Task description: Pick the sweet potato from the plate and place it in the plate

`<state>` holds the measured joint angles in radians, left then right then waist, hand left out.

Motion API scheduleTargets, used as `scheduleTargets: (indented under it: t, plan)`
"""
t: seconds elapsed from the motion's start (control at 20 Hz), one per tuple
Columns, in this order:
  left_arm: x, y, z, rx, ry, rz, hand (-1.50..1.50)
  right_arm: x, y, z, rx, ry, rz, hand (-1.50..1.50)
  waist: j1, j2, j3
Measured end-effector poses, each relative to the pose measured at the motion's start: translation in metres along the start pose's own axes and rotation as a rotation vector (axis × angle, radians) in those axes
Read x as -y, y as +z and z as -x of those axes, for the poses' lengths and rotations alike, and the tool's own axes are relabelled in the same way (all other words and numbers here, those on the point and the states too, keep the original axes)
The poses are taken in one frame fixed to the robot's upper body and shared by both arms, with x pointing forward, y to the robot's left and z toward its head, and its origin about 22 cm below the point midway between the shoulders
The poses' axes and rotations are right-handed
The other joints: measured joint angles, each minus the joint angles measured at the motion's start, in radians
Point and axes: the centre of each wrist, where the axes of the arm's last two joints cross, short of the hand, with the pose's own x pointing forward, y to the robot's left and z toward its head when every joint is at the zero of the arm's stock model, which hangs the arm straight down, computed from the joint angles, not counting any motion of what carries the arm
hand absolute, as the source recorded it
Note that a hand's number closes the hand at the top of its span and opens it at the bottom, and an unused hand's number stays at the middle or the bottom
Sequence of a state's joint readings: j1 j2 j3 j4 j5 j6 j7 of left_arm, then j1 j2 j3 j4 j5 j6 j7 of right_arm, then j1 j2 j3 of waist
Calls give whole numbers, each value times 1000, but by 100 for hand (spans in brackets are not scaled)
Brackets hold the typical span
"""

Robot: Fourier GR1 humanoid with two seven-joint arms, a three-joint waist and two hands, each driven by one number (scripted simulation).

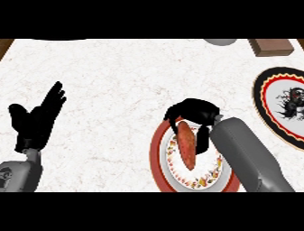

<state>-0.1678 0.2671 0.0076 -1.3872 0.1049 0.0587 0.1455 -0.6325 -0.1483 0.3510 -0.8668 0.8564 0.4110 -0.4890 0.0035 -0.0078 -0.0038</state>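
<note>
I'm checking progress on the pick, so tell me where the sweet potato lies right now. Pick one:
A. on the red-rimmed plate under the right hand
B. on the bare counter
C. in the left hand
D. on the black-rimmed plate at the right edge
A: the sweet potato lies on the red-rimmed plate, with the right hand curled over its far end; the black-rimmed plate holds none.

Bright even light, faint shadows
</note>
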Motion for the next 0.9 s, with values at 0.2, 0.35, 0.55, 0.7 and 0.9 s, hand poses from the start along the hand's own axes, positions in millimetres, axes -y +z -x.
scheduleTargets:
  t: [0.2, 0.35, 0.55, 0.7, 0.9]
  plan:
    - [-4, 3, -5, -6, -2, -14, 0, -9, 10, -3, -101, -27, 86, 150, -13, -5, -1]
    - [-5, 6, 1, -11, -3, -33, 0, -19, 27, -1, -229, -46, 189, 150, -33, -11, -2]
    - [-7, 8, 4, -21, 1, -45, 0, -18, 50, -13, -349, 15, 361, 150, -44, -10, 0]
    - [-15, 11, 8, -23, -1, -57, 0, -11, 69, -28, -384, 60, 550, 150, -54, -11, 1]
    - [-16, 12, 8, -25, 1, -56, 0, 7, 96, -49, -439, 142, 823, 150, -55, -10, 2]
